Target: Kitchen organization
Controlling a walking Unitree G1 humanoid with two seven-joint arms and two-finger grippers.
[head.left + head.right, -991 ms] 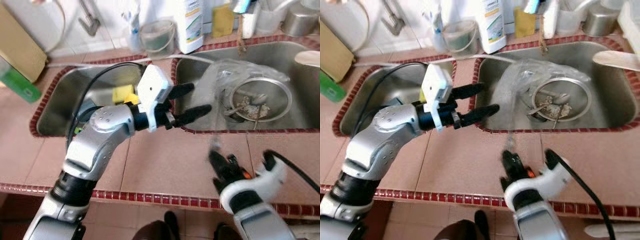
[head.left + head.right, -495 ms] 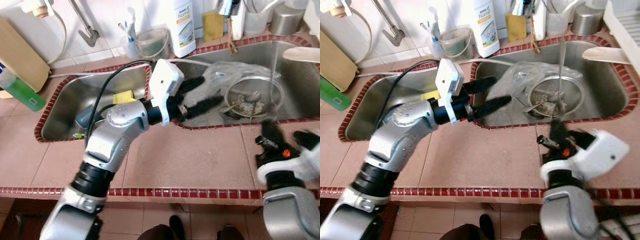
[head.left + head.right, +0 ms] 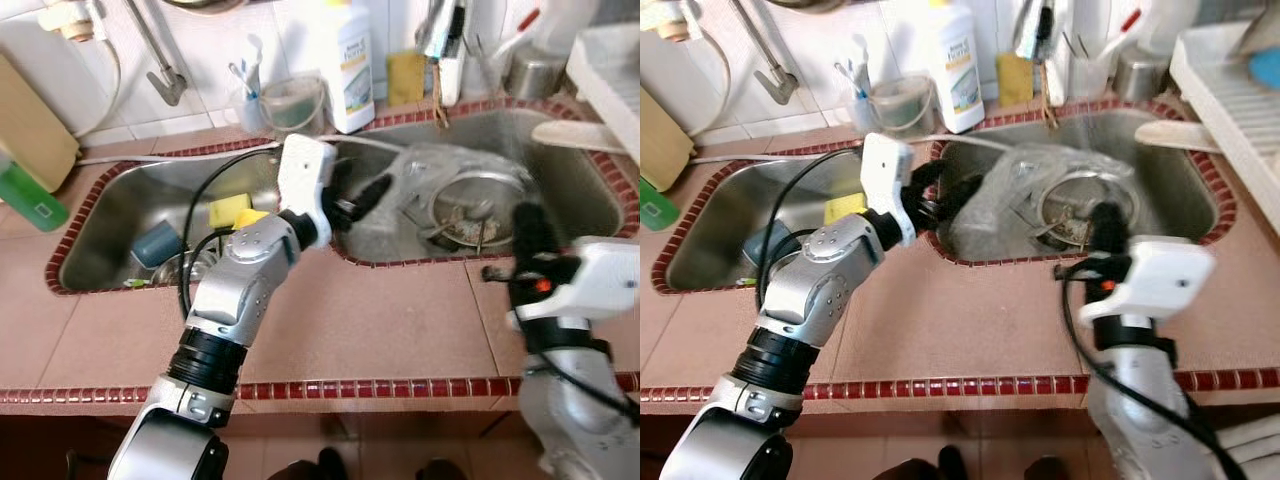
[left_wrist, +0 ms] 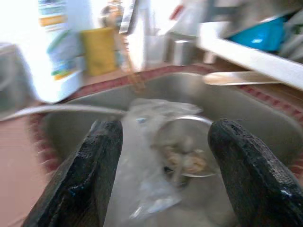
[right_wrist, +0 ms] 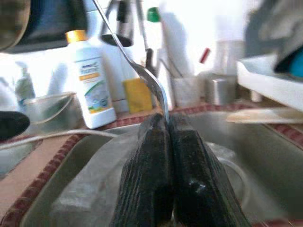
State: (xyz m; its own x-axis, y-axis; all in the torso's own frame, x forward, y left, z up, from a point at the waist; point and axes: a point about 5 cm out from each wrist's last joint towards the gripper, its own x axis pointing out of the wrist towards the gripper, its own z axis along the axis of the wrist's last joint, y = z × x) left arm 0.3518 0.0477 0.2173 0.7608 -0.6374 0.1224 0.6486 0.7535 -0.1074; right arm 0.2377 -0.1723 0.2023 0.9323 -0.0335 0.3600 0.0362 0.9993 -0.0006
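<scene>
While over the sink rim (image 3: 420,258), right gripper (image 5: 163,124) pinching a fork (image 5: 137,66).

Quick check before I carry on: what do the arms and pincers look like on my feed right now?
Both arms are silver with black ribbed joints. Each wrist carries a white boxy housing, fed by a black cable. The left pincer and right pincer each have two long black fingers. A small orange mark sits on the right wrist.

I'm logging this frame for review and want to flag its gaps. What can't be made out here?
- Fork: its tine end is hidden between the shut fingers of the right pincer, right wrist view.
- Bowl contents: blurred and half veiled by the plastic bag, eye views.
- Bottle label: too small and blurred to read.
- Left pincer: open over the sink.
</scene>
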